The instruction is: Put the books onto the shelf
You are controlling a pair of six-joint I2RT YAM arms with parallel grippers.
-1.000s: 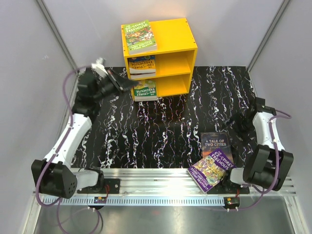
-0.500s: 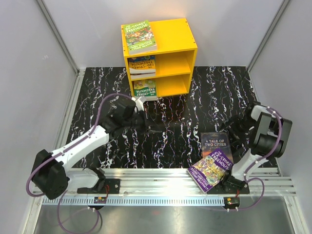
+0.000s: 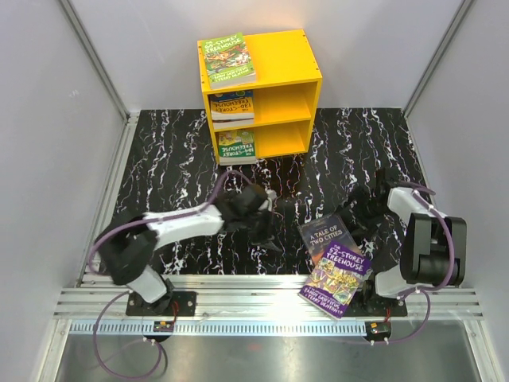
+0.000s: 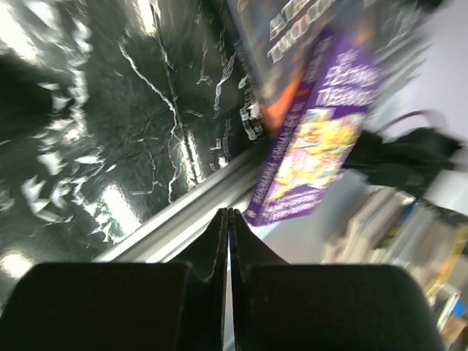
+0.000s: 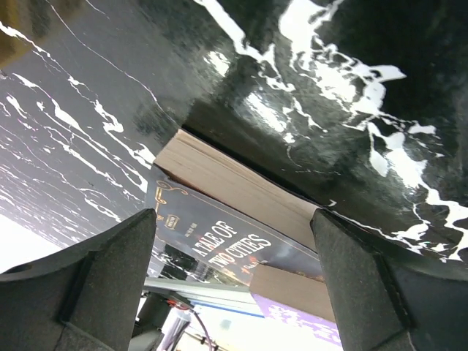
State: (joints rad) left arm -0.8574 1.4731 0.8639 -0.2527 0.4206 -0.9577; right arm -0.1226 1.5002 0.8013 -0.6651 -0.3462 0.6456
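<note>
Yellow shelf (image 3: 274, 79) stands at the back from above; the dark book (image 3: 324, 235) and purple book (image 3: 338, 274) lie overlapped by the right arm (image 3: 409, 203), the left arm (image 3: 191, 223) stretched low beside them. Left wrist: our left gripper (image 4: 228, 213) is clenched empty. Right wrist: our right gripper (image 5: 232, 219) gapes astride the dark book's page edge; we judge pickup begins, needing a square squeeze

spread claw (image 5: 232, 257) frames the dark book (image 5: 235, 191) on the marbled table (image 5: 329, 102).
</note>
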